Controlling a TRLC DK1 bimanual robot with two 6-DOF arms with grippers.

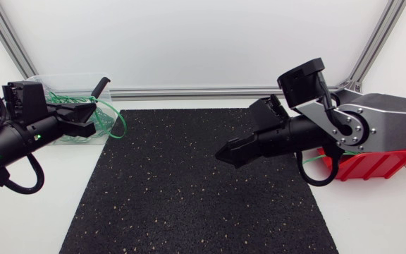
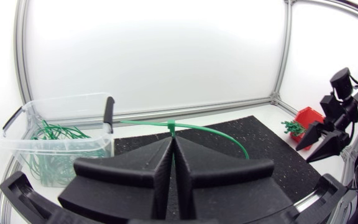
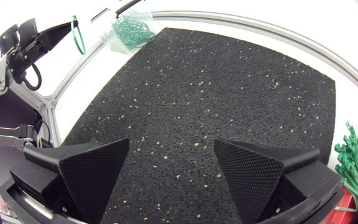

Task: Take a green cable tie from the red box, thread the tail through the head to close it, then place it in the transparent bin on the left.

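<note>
My left gripper point(image 1: 83, 116) hangs at the near right corner of the transparent bin point(image 1: 42, 83), shut on a closed green cable tie point(image 1: 118, 121). From the left wrist, the tie point(image 2: 210, 129) curves in a loop out of the shut fingers point(image 2: 148, 165), its head just above the tips. My right gripper point(image 3: 173, 168) stands open and empty over the black mat point(image 3: 216, 87), right of its middle, also seen as the right gripper point(image 1: 229, 152) from above. The red box point(image 1: 376, 166) with green ties point(image 3: 350, 162) lies behind the right arm.
The bin point(image 2: 55, 134) holds several looped green ties point(image 2: 51, 146), and a black clip point(image 2: 109, 115) stands on its right edge. The black mat point(image 1: 189, 197) covers the middle of the table, with white table surface on both sides.
</note>
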